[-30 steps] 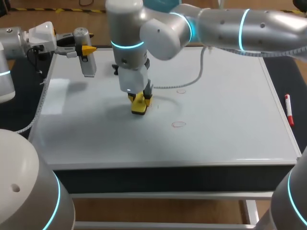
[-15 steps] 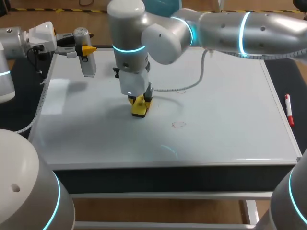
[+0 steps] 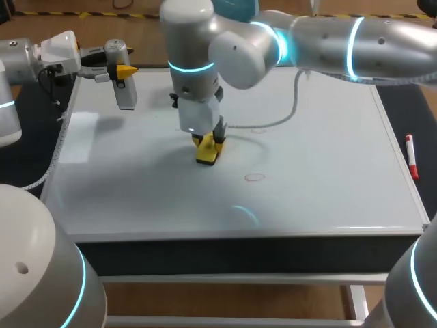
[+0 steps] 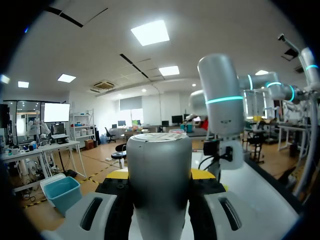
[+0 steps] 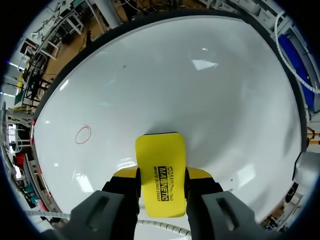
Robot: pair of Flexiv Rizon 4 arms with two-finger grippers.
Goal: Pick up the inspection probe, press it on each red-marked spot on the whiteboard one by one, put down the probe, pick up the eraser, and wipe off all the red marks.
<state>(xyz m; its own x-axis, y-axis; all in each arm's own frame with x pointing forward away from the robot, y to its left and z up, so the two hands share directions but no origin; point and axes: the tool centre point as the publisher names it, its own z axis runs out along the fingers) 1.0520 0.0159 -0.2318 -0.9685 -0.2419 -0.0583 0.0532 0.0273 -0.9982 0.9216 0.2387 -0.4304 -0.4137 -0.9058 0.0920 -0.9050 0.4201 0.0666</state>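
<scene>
1. Eraser. The right gripper (image 5: 161, 176) pinches the yellow eraser (image 5: 160, 170) between its two fingers, one yellow tip on each long side. The eraser's long axis runs across the line of the fingers, and its felt side faces the whiteboard (image 3: 321, 178). In the head view the eraser is held flat, left of the whiteboard's middle. Its underside is at the whiteboard surface; contact cannot be confirmed.

2. Red mark. One red ring (image 3: 254, 178) lies on the whiteboard near its middle, towards the front edge. It is near the eraser but apart from it, on the side towards the whiteboard's right edge.

3. Probe. The left gripper (image 4: 160, 175) clamps the inspection probe (image 4: 159, 170), a grey cylinder, from two sides. The probe is upright, with its long axis across the line of the fingers. It is at the whiteboard's far left corner, well apart from the eraser. Whether its lower end touches the whiteboard cannot be told.

4. Other items. A grey cable (image 3: 287, 109) trails across the far half of the whiteboard to the right arm. A red-capped marker pen (image 3: 410, 154) lies just beside the whiteboard's right edge, parallel to it.
</scene>
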